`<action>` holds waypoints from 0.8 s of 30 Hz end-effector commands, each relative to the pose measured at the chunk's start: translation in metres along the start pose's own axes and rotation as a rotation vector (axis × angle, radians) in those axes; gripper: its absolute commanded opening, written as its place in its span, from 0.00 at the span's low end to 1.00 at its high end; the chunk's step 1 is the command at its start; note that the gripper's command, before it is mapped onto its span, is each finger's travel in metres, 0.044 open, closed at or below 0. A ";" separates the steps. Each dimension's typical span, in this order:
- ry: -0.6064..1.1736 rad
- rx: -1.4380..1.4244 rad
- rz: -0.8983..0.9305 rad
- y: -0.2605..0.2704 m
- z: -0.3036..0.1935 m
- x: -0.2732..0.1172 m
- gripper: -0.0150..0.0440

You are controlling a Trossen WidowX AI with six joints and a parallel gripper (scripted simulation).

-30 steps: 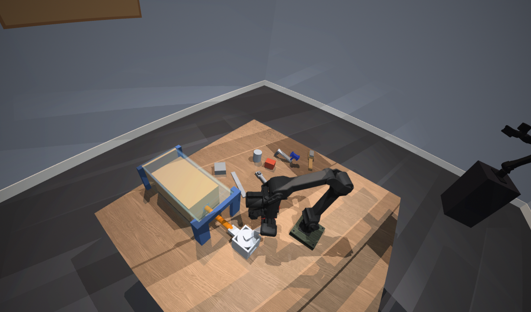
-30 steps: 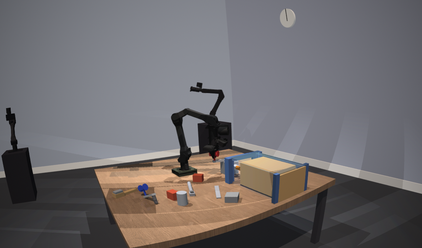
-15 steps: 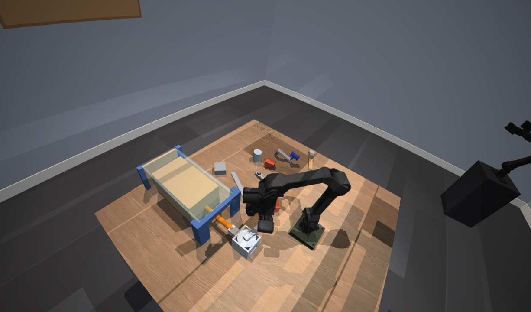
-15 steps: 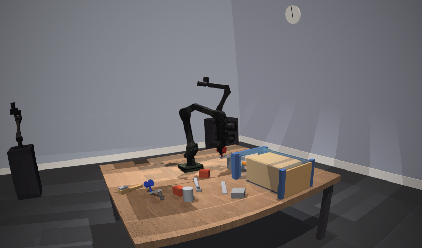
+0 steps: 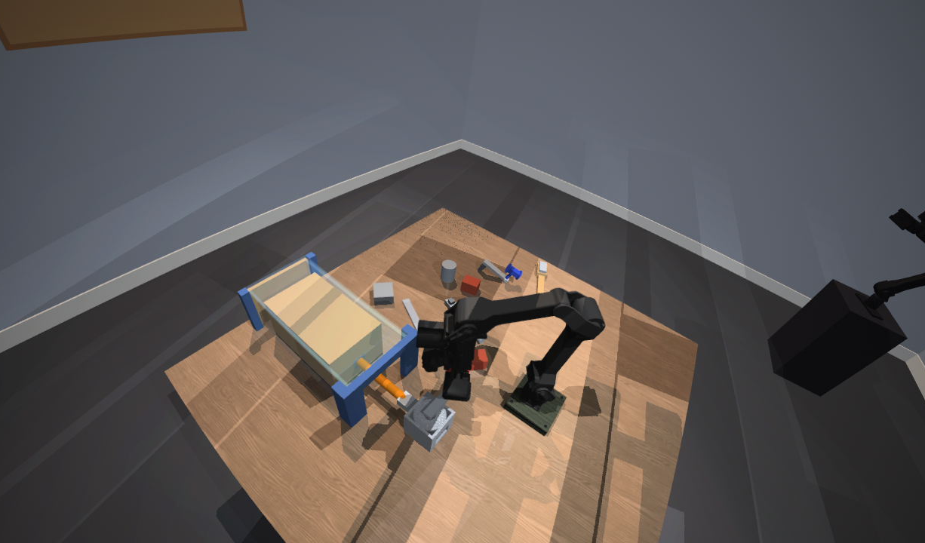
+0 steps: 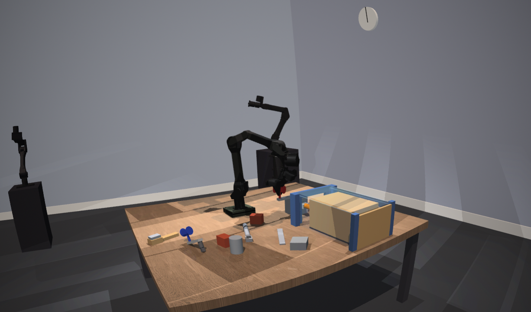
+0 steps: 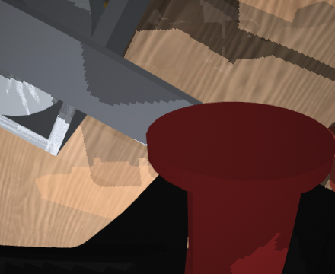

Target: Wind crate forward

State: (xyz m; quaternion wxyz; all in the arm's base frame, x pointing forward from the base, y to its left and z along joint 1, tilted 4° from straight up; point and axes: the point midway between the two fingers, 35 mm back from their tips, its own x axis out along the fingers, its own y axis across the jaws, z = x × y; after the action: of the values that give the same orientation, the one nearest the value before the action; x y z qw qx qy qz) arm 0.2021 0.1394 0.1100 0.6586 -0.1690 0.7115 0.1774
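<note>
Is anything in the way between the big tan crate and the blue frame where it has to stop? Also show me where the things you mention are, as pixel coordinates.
Nothing visible blocks the tan crate (image 5: 330,310) (image 6: 329,217). Only its orange strap (image 5: 382,381) (image 6: 306,206) runs out under the blue frame (image 5: 378,361) (image 6: 295,209) to the winch (image 5: 425,432) (image 6: 288,205).

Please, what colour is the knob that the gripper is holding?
The knob is red, seen best in the wrist view.

In the wrist view, the winch (image 7: 53,146) is cut off by the upper left edge and the red knob's stem (image 7: 244,224) by the bottom edge; the gripper's fingertips (image 5: 456,388) are too small to be made out at the top view's centre
</note>
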 end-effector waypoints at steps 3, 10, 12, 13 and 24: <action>-0.028 0.009 -0.014 -0.008 0.018 0.001 0.25; -0.028 0.009 -0.014 -0.011 0.026 0.000 0.25; -0.029 0.009 -0.014 -0.011 0.029 0.000 0.25; -0.029 0.009 -0.014 -0.012 0.030 0.000 0.25; -0.030 0.009 -0.015 -0.014 0.044 0.000 0.25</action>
State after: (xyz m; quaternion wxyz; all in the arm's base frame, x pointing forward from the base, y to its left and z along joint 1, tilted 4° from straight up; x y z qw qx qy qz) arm 0.2340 0.1427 0.1088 0.6613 -0.1708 0.7104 0.1699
